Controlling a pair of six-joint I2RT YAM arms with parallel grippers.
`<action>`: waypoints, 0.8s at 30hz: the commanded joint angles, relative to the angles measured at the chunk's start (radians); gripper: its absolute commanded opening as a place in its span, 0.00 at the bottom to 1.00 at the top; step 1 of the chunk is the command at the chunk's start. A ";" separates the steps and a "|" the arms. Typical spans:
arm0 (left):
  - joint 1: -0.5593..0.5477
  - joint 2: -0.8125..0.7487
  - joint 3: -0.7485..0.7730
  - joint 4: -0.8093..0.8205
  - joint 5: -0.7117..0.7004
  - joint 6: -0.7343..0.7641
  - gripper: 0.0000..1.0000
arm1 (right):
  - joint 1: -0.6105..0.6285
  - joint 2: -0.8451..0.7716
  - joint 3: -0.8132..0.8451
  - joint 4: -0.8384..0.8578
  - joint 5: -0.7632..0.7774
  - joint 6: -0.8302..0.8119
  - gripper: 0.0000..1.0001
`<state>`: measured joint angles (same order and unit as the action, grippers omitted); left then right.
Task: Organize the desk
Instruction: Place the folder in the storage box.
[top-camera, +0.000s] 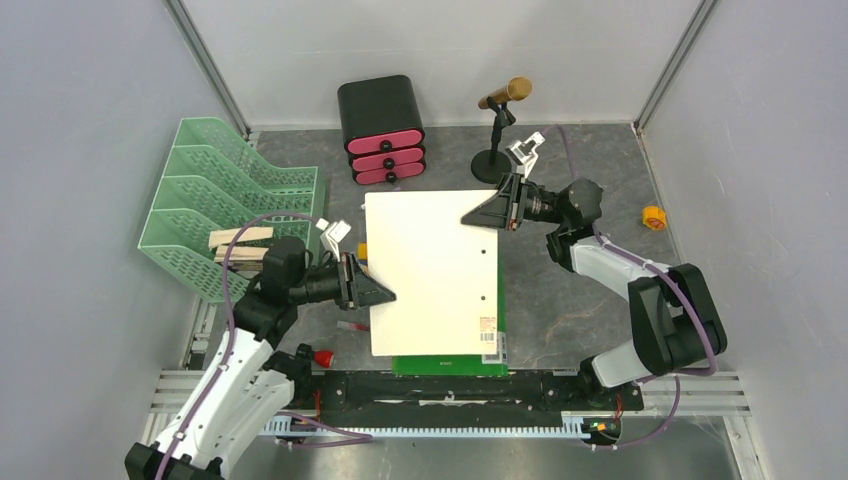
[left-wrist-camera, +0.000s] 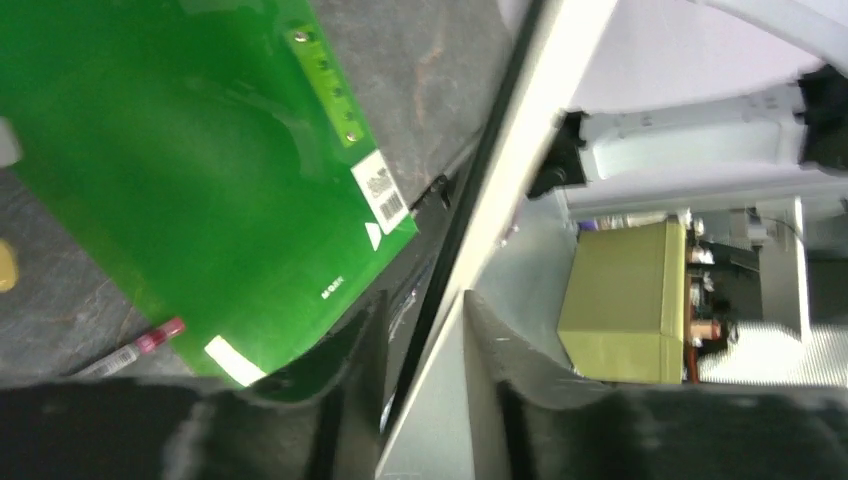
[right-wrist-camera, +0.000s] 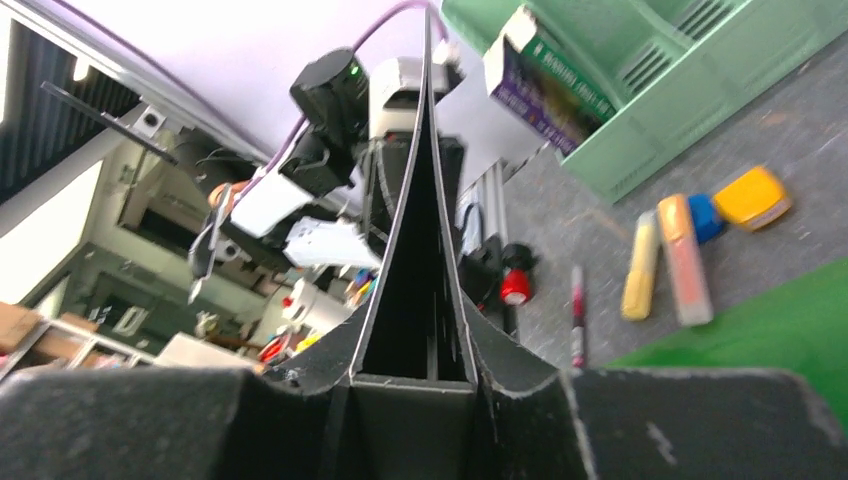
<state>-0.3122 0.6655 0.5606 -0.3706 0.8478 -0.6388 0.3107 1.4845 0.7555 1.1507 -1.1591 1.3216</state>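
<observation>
The desk (top-camera: 580, 290), dark grey with pale veins, fills the middle of the top view. A white binder (top-camera: 430, 270) is held up above its centre, partly covering a green folder (top-camera: 450, 365) whose near edge shows beneath it.

The left hand (top-camera: 378, 290) is at the binder's left edge. In the left wrist view that edge runs between its 2 fingers (left-wrist-camera: 490, 370). I cannot tell whether they are pressing on it or only bracketing it.

The right hand (top-camera: 480, 215) is at the binder's far right corner. Its wrist view shows the binder edge-on, with the fingers (right-wrist-camera: 500, 350) lying against both faces, so this hand is grasping the white binder.

A mint-green tiered tray (top-camera: 200, 180) stands at the left of the desk, with books (top-camera: 240, 240) in its nearest tier. A black drawer box (top-camera: 380, 105) with 3 pink fronts sits at the far edge. A gold microphone (top-camera: 505, 95) on a black stand is just to its right. A small yellow-orange roll (top-camera: 653, 217) lies near the right wall.

On the desk between the tray and the green folder, the right wrist view shows a yellow highlighter (right-wrist-camera: 640, 265) beside a pink one (right-wrist-camera: 685, 260). Close by are a red pen (right-wrist-camera: 577, 315) and a flat yellow box (right-wrist-camera: 752, 198).
</observation>
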 joint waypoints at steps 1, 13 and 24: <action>0.002 0.021 0.012 -0.049 -0.121 0.016 0.60 | 0.045 -0.056 0.019 -0.105 -0.073 -0.047 0.00; 0.002 -0.024 0.153 -0.115 -0.354 0.022 1.00 | 0.045 -0.047 0.082 -0.410 -0.057 -0.263 0.00; 0.002 -0.063 0.380 -0.265 -0.626 0.120 1.00 | 0.051 0.057 0.584 -1.549 0.261 -1.086 0.00</action>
<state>-0.3134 0.6300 0.8822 -0.5911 0.3244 -0.5861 0.3595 1.5307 1.2335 -0.0734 -1.0092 0.4618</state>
